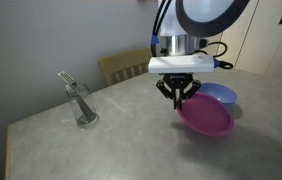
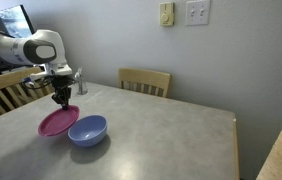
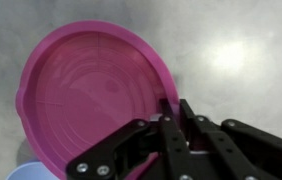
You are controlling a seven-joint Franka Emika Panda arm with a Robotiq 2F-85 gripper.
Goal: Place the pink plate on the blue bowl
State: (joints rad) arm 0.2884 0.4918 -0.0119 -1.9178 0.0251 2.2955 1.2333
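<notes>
Gripper (image 3: 171, 106): closest to the wrist camera, entering from 5 o'clock; its black fingers (image 3: 187, 122) are drawn narrow and pinch the plate's rim.
Pink plate (image 3: 91, 92): round, magenta, low raised rim; held at its 4 o'clock edge in the wrist view. In both exterior views it hangs tilted just over the table, below the gripper (image 1: 178, 97) (image 2: 61, 102).
Plate's place: in an exterior view the pink plate (image 1: 207, 118) sits at 5 o'clock from the gripper.
Blue bowl (image 1: 221, 95): at 1 o'clock from the plate, its near rim partly covered by the plate's edge. In an exterior view the bowl (image 2: 87, 130) lies at 4 o'clock from the pink plate (image 2: 57, 123), just beside it. Whether the two touch cannot be told.
Bowl in wrist view: a pale blue sliver (image 3: 25, 172) at 7 o'clock, under the plate's rim.
Table (image 1: 101, 145): grey, mottled top.
Glass (image 1: 82, 103): clear, a utensil (image 1: 67, 78) leaning in it, well apart at 9 o'clock from the gripper.
Wooden chair (image 2: 145, 80): at the table's far side.
Arm (image 2: 31, 46): white, reaching in from 9 o'clock, wrist pointing straight down.
</notes>
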